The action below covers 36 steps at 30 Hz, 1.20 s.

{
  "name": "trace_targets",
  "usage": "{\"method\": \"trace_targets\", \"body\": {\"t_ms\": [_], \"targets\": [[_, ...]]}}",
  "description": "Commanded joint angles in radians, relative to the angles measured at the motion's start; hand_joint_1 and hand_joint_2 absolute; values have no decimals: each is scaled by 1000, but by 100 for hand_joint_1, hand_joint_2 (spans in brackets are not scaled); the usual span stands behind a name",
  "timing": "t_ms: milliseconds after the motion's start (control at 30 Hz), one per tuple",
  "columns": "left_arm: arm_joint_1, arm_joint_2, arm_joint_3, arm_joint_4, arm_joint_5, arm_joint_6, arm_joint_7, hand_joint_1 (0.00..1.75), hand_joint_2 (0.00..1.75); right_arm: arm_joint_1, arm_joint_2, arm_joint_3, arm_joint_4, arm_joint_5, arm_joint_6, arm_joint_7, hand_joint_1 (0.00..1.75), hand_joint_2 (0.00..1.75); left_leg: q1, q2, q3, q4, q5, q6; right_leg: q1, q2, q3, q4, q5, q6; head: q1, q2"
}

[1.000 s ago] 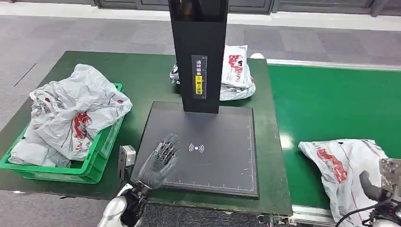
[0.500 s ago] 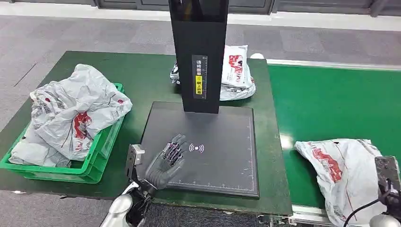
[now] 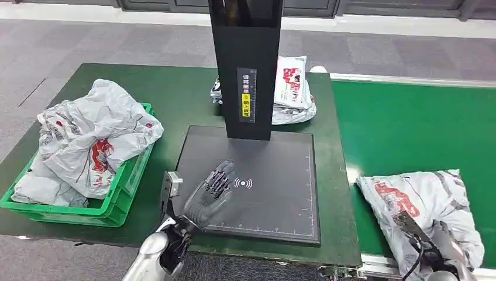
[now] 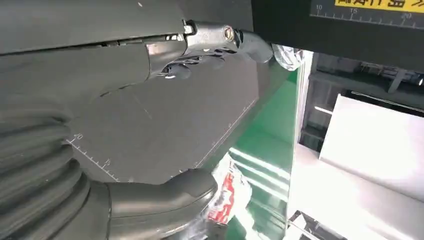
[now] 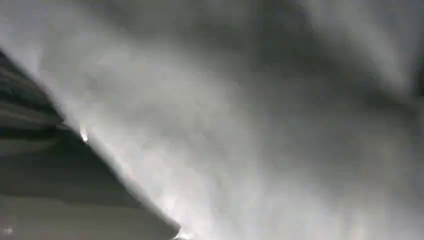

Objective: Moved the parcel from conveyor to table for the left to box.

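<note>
Left hand (image 3: 209,192) spread empty over scanner pad (image 3: 275,199); right hand's (image 3: 436,246) grip on red-printed parcel (image 3: 418,205) unclear.

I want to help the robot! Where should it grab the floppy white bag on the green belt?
Probably from above, near the bag's end closest to the robot, where the right hand already is. The bag lies flat and crinkled, so loose folds on top give fingers something to pinch.

A parcel-sorting station in a warehouse: a green conveyor (image 3: 409,126) runs beside a counter (image 3: 175,99) with a black scanner stand (image 3: 245,64), and a green crate (image 3: 120,193) holds courier bags (image 3: 93,137).
</note>
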Motion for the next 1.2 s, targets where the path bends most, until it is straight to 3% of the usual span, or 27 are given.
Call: {"method": "trace_targets", "body": {"t_ms": [33,267,300,333,433,567,700,767,900,1200], "targets": [[-53,30,-42,90,-4,-1,-3,0,175,-24,26,105,155,-18,-16,-25,0,175,1,0,3,-3,1,0,1,2,4,-5,2,-1,0,0],[-47,32,-40,73,-6,3,-1,0,175,-42,43,105,156,-52,-50,-32,0,175,1,5,3,-1,0,0,2,5,3,-3,2,1,0,0],[-43,32,-39,68,-7,5,-2,0,175,-37,51,94,139,-95,-38,-70,0,175,1,4,2,-2,1,0,2,5,2,-4,4,1,0,0],[-39,35,-37,64,-7,6,-3,0,175,-30,55,96,117,-123,-25,-93,175,175,2,4,2,-2,1,0,2,5,2,-4,4,1,0,0],[-21,47,-31,49,-5,11,-13,0,175,-5,88,104,-9,-268,34,-172,175,175,1,5,3,-1,0,1,1,5,3,-2,3,2,0,0],[1,47,-26,25,-10,17,-20,0,175,-3,102,117,-107,-429,69,-155,175,175,1,7,0,-1,0,0,1,9,2,-3,5,1,0,0],[17,39,-24,-1,-11,33,-20,0,175,-32,142,-2,-166,-766,109,-169,175,175,1,6,-1,-3,1,0,1,8,1,-4,5,1,0,0],[18,38,-25,-5,-12,35,-20,0,175,-24,131,9,-180,-787,112,-159,175,175,0,5,1,-1,1,1,1,6,-1,-1,4,2,0,0],[25,30,-19,-11,-14,43,-18,0,175,-18,148,-44,-194,-972,152,-167,175,175,0,3,1,-1,2,1,0,5,1,-2,4,2,0,0],[-9,18,-5,21,-27,41,-34,0,175,-55,164,-23,-206,-1347,271,-155,175,175,0,2,0,-2,2,1,0,6,0,-3,4,1,0,0]]}}
